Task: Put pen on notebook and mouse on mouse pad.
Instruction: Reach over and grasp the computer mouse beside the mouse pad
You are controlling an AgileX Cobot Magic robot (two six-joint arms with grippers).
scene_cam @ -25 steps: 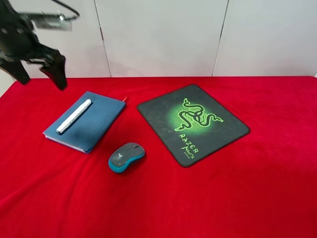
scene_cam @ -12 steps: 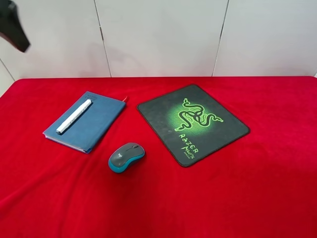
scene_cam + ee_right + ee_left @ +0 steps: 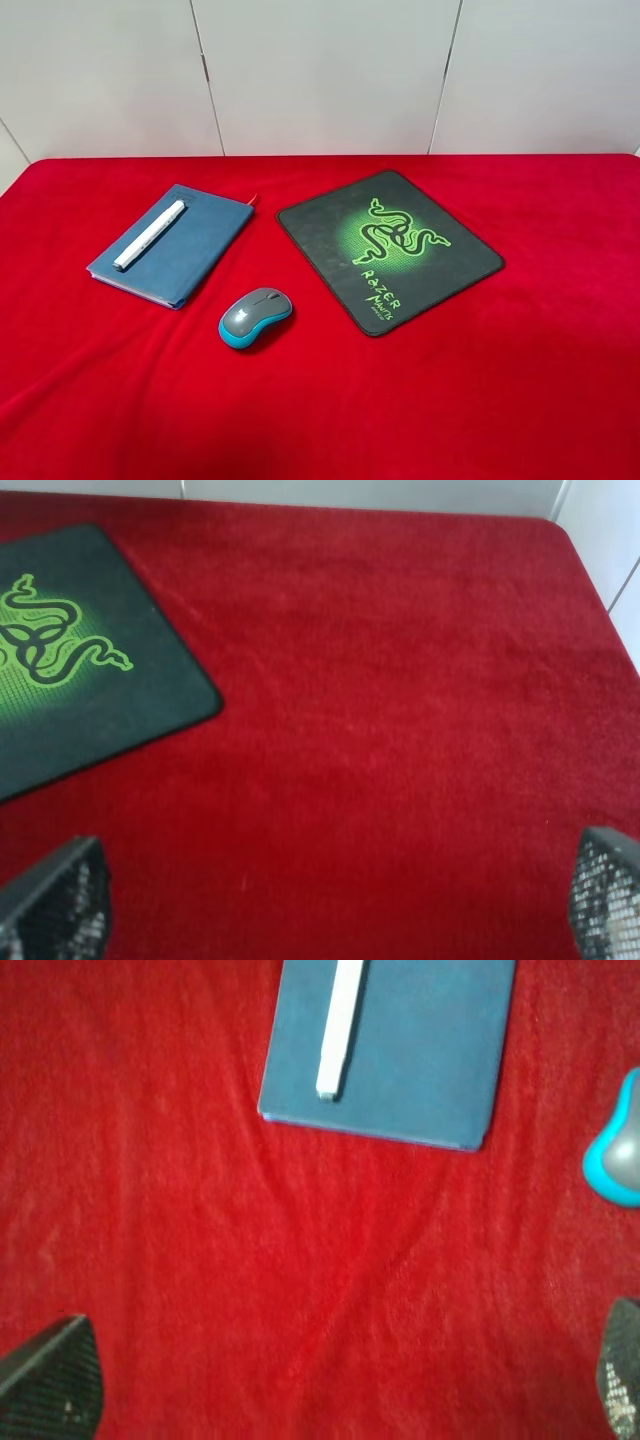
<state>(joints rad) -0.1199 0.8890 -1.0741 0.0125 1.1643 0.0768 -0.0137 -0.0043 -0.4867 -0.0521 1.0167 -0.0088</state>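
From the high camera, the pen [image 3: 150,235] is lying lengthwise on the notebook [image 3: 195,250], which is resting closed on the left part of the red-covered desk [image 3: 500,380]. The mouse [image 3: 255,317] is sitting on the red cloth near the notebook's front corner, clear of the mouse pad [image 3: 320,235]. The pad is lying to the right with its green logo facing up. In the left wrist view, the left end effector [image 3: 335,1380] is hovering over bare cloth with its two fingers standing wide apart, gripping nothing. The notebook with the pen and an edge of the mouse are showing beyond it. In the right wrist view, the right end effector [image 3: 330,898] is likewise hanging spread wide and empty over red cloth, with a corner of the mouse pad lying off to one side
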